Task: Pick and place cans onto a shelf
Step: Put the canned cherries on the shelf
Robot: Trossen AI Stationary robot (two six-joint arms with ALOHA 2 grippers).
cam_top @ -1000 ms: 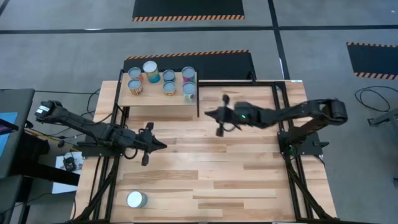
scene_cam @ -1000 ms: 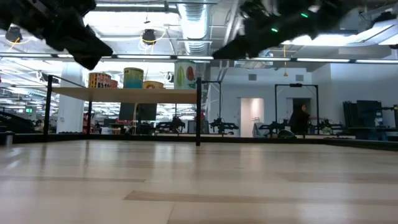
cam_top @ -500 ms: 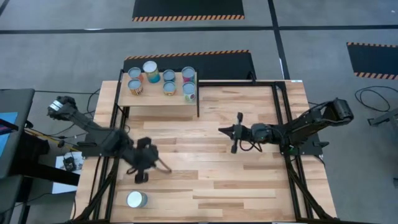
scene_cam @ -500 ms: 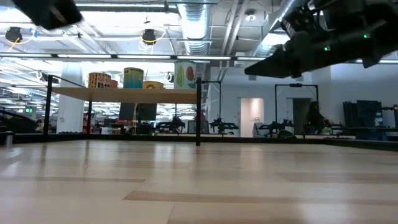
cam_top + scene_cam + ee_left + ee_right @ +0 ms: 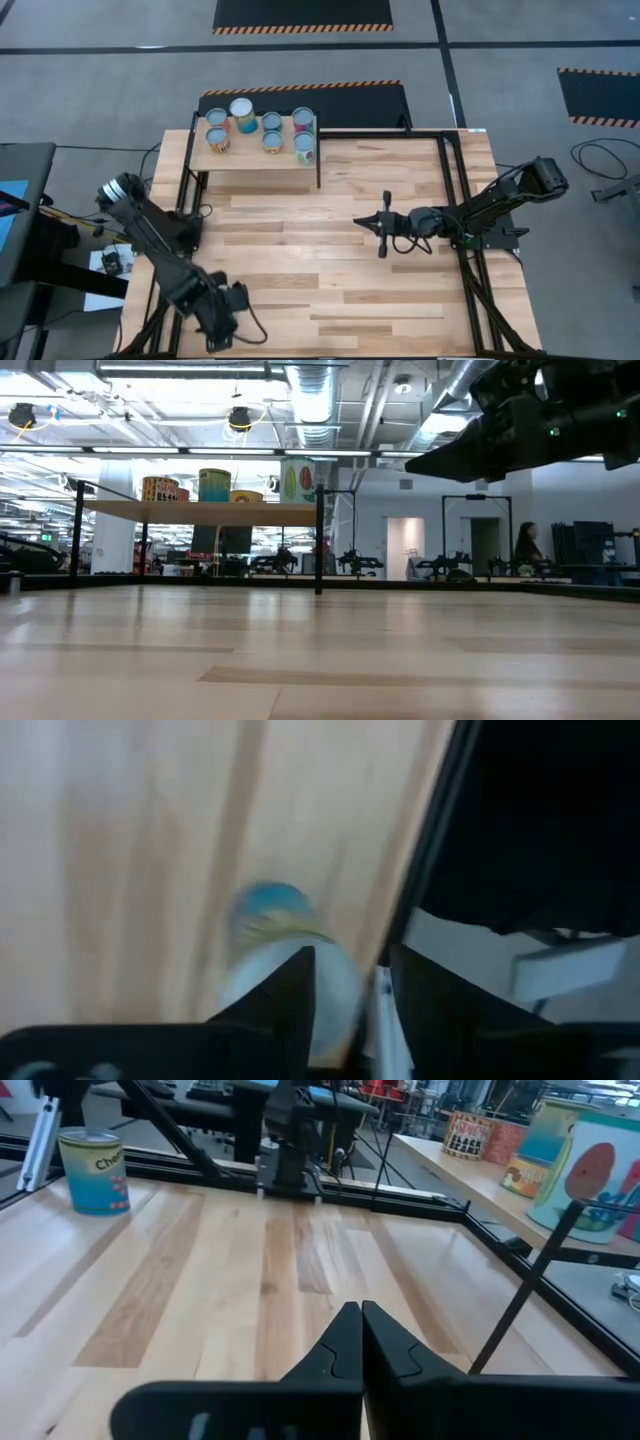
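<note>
Upright, the can [image 5: 94,1172] stands long axis vertical under the left end effector [image 5: 222,318], fingers slightly apart above it.

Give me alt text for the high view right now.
The left gripper hangs over the table's near-left corner, covering the spot beneath it. The right gripper hovers mid-table, fingers shut. Seven cans stand on the shelf.

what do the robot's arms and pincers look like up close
Both arms are dark, nearly black, slim and jointed. The left arm has a pale round cap at one joint and loose black cables near its pincer. The right pincer has two flat, black, tapering fingers. Small green lights show on the right arm.
</note>
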